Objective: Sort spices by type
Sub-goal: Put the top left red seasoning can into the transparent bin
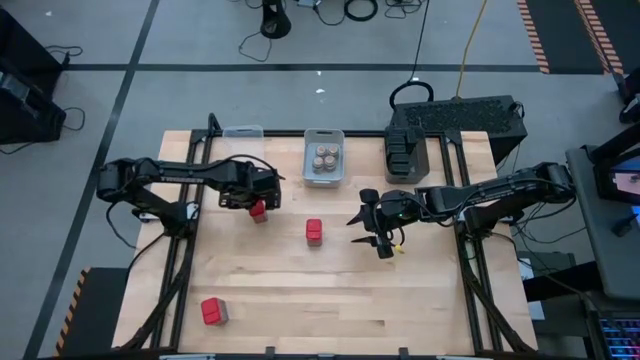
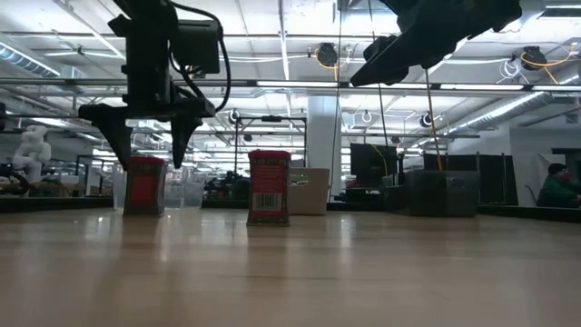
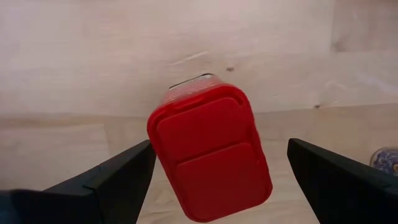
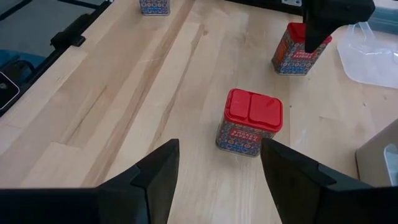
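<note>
My left gripper point(image 1: 259, 203) hangs directly over a red spice tin point(image 3: 208, 152), fingers spread wide to either side and not yet touching it, so I judge this the reach before a grasp; next I should sink straight down and close squarely on its sides. My right gripper point(image 1: 378, 233) waits part-open and empty, facing a second red tin point(image 4: 250, 122) mid-table. A third red tin point(image 1: 213, 311) sits near the front edge. The clear bin point(image 1: 242, 132) lies close behind, with bare wood around.
</note>
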`<state>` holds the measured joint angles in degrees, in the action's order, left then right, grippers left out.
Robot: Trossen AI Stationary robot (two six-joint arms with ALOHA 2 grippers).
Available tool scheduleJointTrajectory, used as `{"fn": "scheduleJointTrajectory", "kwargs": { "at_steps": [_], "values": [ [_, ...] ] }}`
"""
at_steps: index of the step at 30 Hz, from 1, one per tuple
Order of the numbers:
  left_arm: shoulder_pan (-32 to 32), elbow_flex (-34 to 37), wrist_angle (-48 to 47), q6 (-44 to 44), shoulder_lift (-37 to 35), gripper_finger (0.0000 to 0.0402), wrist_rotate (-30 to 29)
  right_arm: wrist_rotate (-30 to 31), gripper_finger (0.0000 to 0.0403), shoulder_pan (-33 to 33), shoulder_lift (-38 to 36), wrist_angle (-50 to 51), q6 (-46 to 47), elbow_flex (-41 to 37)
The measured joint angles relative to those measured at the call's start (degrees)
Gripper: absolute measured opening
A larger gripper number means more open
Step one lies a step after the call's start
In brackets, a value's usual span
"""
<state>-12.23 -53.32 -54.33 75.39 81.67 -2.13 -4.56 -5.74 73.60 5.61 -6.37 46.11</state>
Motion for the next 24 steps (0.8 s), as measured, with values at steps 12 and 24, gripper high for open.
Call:
{"fn": "scheduleJointTrajectory", "kwargs": {
  "at_steps": [12,24],
  "values": [
    [-0.04,0.02,-0.17,-0.83,0.0,0.0354,0.2,0.01,0.021,0.0,0.0,-0.28,-0.08,0.0],
    [-0.04,0.0,-0.11,-1.18,-0.04,0.024,0.17,0.02,0.021,0.0,0.02,-0.26,-0.09,0.0]
  ]
}}
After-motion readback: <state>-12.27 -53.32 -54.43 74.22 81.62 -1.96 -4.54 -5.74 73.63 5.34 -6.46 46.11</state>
